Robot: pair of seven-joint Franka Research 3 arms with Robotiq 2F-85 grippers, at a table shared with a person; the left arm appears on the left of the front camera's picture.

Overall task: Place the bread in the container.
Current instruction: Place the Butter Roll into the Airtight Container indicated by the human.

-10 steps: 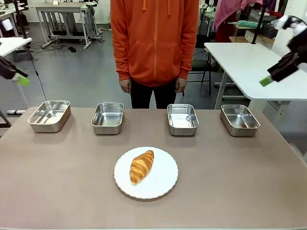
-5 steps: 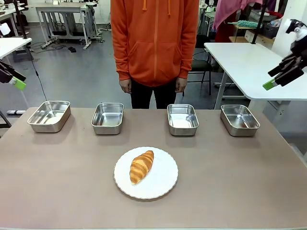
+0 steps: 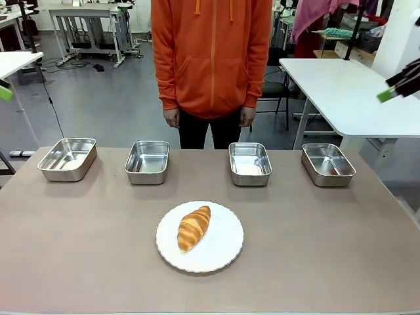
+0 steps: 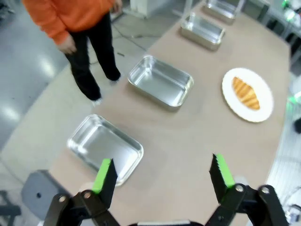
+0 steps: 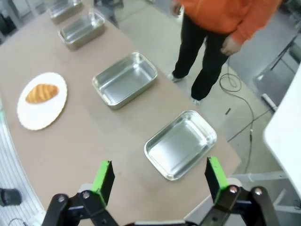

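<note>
Brown and matte, the bench [image 3: 79, 262] carries everything. The bread [image 3: 194, 228], a golden croissant, lies aslant on a round white plate [image 3: 223, 252] near the middle of the bench, on the robot's side, with its upper tip toward the far edge. It sits left of the plate's centre and touches nothing else.

Beyond the plate, four steel containers stand in a row along the far edge, well apart from one another: one at the far left [image 3: 67, 158], one left of centre [image 3: 147, 161], one right of centre [image 3: 250, 163] and one at the far right [image 3: 327, 163]. All four are bare inside. The plate lies nearer the two middle ones but apart from both.

Behind the row a person [image 3: 211, 59] in an orange hooded top stands facing the bench, arms down at the sides.

The left hand [image 4: 161, 165] hangs high beyond the bench's left end, to the left of the far-left container, its green-padded fingers spread wide and holding nothing. The right hand [image 5: 158, 165] hangs high beyond the right end, to the right of the far-right container, fingers likewise wide apart and bare.
</note>
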